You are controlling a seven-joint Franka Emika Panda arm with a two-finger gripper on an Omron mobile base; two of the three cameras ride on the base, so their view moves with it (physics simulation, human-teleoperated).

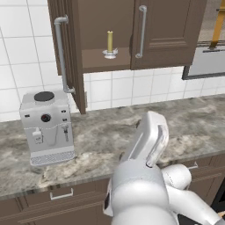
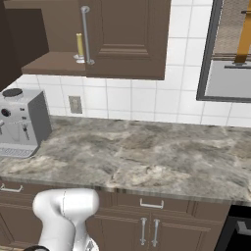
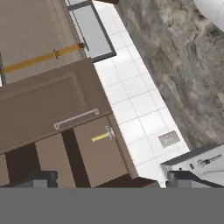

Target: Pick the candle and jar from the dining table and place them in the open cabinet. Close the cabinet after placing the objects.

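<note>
One candle (image 1: 110, 43) stands upright on the bottom shelf of the open cabinet (image 1: 171, 30), around the middle of the shelf's depth and just left of the closed right door. It is a short yellow stick on a small round silvery holder. The left door of the cabinet is swung open towards the camera, and its long silver bar handle (image 1: 61, 55) hangs above the coffee machine (image 1: 46, 125). This machine is silver with a dark round top, and it sits on the marble counter (image 1: 101, 136) below the cabinet, to the left.

In the hand view the scene is rolled on its side — the candle (image 3: 101, 137) lies there as a thin yellow line inside the cabinet, just beside the edge of the closed door with its handle (image 3: 75, 118). The two dark fingertips of the gripper (image 3: 109, 178) rise at the bottom of this view, wide apart, and nothing is between them. They are well apart from the candle and from the cabinet.

The white arm (image 1: 147, 145) is folded low in front of the counter. A white tiled wall (image 2: 147, 103) with a small outlet (image 2: 75, 104) is behind the counter, and a window (image 2: 230, 54) is to the right.
</note>
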